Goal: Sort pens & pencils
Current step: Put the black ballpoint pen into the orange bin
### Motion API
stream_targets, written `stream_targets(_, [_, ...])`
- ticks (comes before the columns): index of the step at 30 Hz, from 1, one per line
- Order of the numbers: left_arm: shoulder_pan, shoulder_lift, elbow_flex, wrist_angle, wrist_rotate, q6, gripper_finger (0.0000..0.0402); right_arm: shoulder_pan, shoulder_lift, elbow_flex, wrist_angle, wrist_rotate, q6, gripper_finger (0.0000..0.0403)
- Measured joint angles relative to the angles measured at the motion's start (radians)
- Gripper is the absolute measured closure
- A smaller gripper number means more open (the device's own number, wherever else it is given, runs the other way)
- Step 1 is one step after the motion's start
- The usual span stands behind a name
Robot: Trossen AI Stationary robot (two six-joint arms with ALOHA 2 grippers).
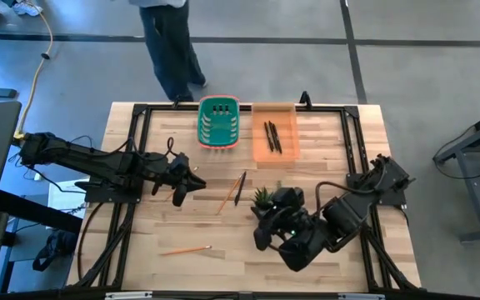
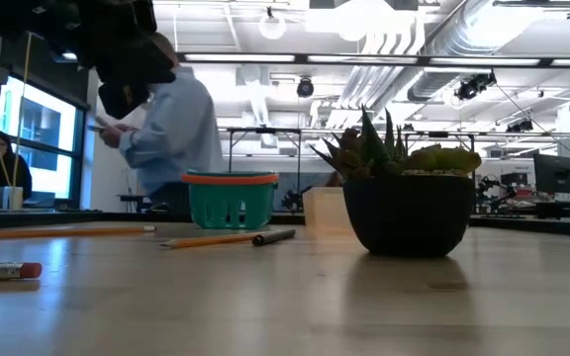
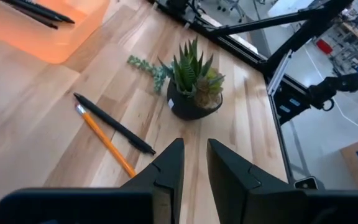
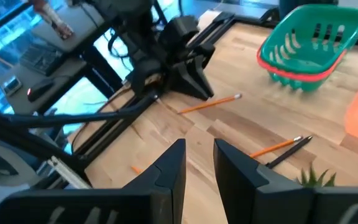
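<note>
High view: near edge of the wooden table (image 1: 332, 142), one pencil (image 1: 186, 249) lies alone, well apart from the rest. Right gripper (image 1: 262, 236) sits low on the right half, just beside a small potted succulent (image 1: 262, 197); right wrist view shows its fingers (image 4: 166, 168) slightly parted with nothing between them, so released and empty. Left gripper (image 1: 195, 183) reaches in from the left at mid-table; left wrist view shows its fingers (image 3: 169, 168) narrowly apart, gripping nothing, hovering above bare wood. A second pencil (image 1: 178, 194) lies just beside the left gripper, partly hidden by it. Centre of table: a third pencil (image 1: 229, 192) and one black pen (image 1: 240, 188) lie side by side, touching or nearly so at the far ends, between the left gripper and the plant. Further back, a green basket (image 1: 219, 123) with an orange rim; it is empty. Beside it an orange tray (image 1: 274, 132) holding two more pens (image 1: 272, 137). Beyond the table edge a person (image 1: 172, 46) stands on the grey floor; low view shows this person in a light shirt behind the basket
</note>
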State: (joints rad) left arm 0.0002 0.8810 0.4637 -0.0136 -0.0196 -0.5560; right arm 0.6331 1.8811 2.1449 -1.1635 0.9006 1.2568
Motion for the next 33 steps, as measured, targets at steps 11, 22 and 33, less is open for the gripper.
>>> stream_targets(11, [0.000,0.000,0.000,-0.080,-0.026,0.002,0.0344,0.000,-0.006,0.000,-0.080,-0.050,0.062,0.0330])
stream_targets(22, [0.000,0.000,0.000,-0.062,-0.026,-0.040,0.0344,-0.026,-0.009,0.000,-0.289,-0.139,0.283,0.0330])
stream_targets(33, [0.000,0.105,0.000,0.058,0.009,-0.152,0.0344,-0.067,-0.039,0.000,-0.308,-0.169,0.238,0.0330])
